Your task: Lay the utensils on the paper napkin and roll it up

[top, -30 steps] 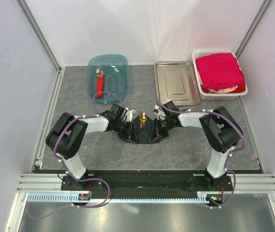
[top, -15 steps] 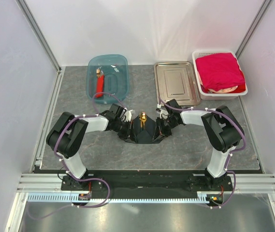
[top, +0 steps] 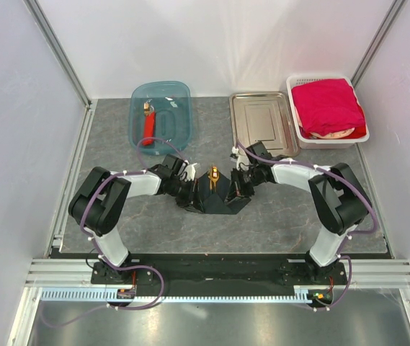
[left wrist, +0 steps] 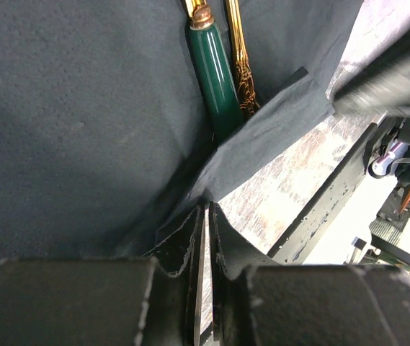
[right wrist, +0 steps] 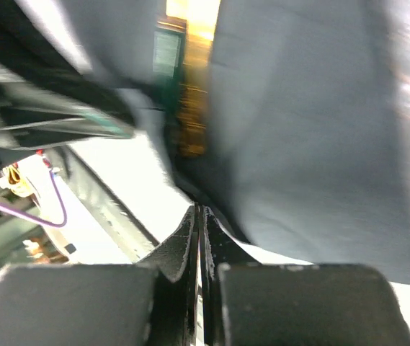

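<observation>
Right elbow [top: 343, 196] has swung outward, and I see right gripper [top: 238, 184] empty and left gripper [top: 189, 189] pinching the paper napkin [top: 216, 199] beside the utensils [top: 213, 174].

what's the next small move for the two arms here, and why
Probably keep the left edge pinched and take hold of the loose right one to start the roll. The left pincer is shut on a lifted side of the paper napkin, the right pincer is shut on nothing, and the cutlery lies between them.
</observation>
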`<state>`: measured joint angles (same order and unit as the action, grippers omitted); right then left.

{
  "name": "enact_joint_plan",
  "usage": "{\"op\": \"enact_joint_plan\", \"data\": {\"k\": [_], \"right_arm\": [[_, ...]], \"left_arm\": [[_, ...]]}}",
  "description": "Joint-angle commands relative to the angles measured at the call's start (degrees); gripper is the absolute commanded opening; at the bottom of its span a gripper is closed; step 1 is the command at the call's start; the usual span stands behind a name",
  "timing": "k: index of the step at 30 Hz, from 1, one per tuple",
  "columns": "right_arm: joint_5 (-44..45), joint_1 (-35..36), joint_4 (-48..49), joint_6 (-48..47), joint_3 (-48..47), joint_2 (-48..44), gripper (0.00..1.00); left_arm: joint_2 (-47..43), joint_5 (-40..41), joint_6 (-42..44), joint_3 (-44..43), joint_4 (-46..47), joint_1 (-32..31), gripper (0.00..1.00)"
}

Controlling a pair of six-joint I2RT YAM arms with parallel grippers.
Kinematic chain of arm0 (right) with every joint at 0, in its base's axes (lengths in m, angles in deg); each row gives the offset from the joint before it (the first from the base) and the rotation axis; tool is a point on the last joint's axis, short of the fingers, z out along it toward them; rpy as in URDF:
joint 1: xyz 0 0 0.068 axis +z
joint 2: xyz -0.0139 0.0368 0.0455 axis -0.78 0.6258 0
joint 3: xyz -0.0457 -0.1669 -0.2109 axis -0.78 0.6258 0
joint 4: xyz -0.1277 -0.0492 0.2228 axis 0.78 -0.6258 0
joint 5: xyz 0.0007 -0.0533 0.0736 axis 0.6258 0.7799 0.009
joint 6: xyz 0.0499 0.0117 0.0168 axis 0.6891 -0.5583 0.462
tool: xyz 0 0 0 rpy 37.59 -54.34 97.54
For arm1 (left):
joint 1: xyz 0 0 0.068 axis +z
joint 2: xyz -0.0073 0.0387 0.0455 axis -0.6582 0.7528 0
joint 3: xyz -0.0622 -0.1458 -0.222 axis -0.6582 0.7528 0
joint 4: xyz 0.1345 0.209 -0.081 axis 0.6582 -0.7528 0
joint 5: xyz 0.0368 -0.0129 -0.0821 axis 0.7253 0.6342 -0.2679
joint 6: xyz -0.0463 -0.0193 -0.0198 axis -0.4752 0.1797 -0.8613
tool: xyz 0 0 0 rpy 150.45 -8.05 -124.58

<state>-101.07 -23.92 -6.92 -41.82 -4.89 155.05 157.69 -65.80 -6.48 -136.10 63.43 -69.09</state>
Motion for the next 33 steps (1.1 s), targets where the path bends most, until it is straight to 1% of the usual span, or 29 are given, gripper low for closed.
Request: {"op": "enact_joint_plan", "data": {"k": [1,5,11,16,19,24,25,33], "right_arm": [[-0.7,2.2,4.6,1.3,-3.2,-2.3,0.03],[-0.1,2.4,5.4,2.1,-3.3,1.8,0.02],[1.8,2.4,5.6,1.1,-2.8,4.2,0.0],[3.3,2.4,5.6,0.5,-3.0,5.1,0.0],[3.1,2.5,5.7,0.5,-3.3,5.1,0.0],[2.6,2.3,5.6,0.6,-4.1,5.0,0.0],[2.6,2.5,5.6,0.6,-4.1,5.0,0.0],[2.6,2.3,5.5,0.3,-4.6,5.5,0.01]], "left_arm": [[-1.4,1.3,-1.0,0.1,1.1,0.4,0.13],[-1.7,1.0,-1.7,0.0,1.7,0.4,0.13],[-3.0,0.6,-1.5,0.3,2.4,0.4,0.14],[-6.7,-1.2,-1.3,1.6,6.3,0.3,0.19],[-7.6,-1.4,-1.2,0.7,7.3,0.0,0.23],[-5.7,-1.9,-4.1,-0.4,9.4,-0.6,0.29],[-4.7,-1.8,-4.7,-0.9,11.4,-0.7,0.29],[-0.7,-1.6,-8.5,-3.1,16.2,-2.0,0.29]]}}
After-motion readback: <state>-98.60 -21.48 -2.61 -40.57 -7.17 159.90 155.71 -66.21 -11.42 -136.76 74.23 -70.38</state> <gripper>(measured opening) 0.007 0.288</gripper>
